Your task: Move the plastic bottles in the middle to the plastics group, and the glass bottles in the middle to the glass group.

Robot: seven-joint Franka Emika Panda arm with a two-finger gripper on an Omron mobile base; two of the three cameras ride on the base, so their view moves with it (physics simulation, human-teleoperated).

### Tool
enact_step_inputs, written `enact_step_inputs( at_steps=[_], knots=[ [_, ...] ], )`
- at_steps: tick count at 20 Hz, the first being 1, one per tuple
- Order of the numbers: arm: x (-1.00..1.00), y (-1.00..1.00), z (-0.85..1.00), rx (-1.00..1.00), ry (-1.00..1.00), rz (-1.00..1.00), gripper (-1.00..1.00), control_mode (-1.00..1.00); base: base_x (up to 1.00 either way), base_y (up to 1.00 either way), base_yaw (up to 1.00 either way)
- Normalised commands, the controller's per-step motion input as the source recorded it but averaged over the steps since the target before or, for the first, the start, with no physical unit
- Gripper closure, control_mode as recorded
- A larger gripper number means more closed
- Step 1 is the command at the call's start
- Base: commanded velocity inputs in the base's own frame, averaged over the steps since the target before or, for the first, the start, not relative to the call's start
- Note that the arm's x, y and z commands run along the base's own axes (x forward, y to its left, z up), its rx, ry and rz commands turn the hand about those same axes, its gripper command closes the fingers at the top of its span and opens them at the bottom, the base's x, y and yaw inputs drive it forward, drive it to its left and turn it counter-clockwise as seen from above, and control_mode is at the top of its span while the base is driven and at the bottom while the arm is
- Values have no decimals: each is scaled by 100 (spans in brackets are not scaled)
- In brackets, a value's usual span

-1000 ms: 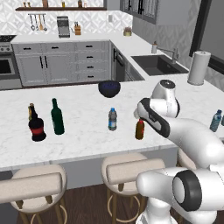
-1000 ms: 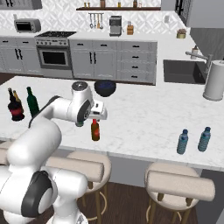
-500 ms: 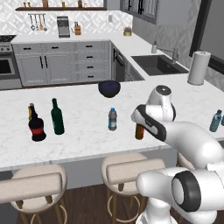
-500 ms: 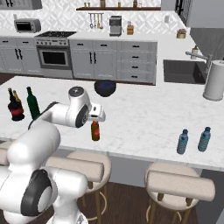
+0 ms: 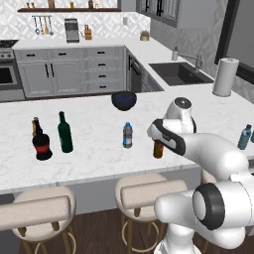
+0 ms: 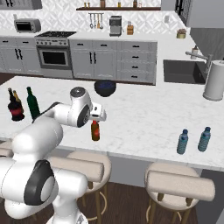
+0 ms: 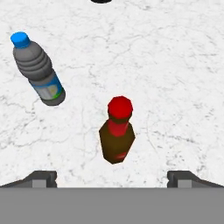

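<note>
Pincer [image 7: 112, 177] spread wide above upright amber-brown bottle [image 7: 117, 131] with red cap, label.

We see a white marble counter [image 5: 99, 149] carrying everything here. Directly below our claw [image 7: 112, 177] stands the amber bottle [image 7: 117, 131], upright between the wide-apart fingertips in the hand view. Just to the claw's left is the water bottle [image 5: 127, 135], and beyond the claw, farther back on the counter, sits a dark bowl [image 5: 124, 100]. Well off to the left stand the green bottle [image 5: 64, 133], the black bottle [image 5: 42, 145] and, touching or just behind it, a brown bottle [image 5: 35, 124]. Well off to the right stand two blue bottles [image 6: 183, 141] near the front edge, and a paper towel roll [image 6: 215, 80] farther back.
</note>
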Motion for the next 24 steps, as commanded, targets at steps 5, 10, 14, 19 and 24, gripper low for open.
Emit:
enact_step_inputs(
  at_steps=[5,10,14,19,24],
  knots=[
    [16,0,0,0,0,0,-100,-100,0,0,0],
    [8,0,-10,0,0,0,-100,-100,0,0,0],
    [0,0,-28,0,0,0,-100,-100,0,0,0],
    [0,0,-26,0,0,0,-100,-100,0,0,0],
    [2,0,-16,0,0,0,-100,-100,0,0,0]
  ],
)
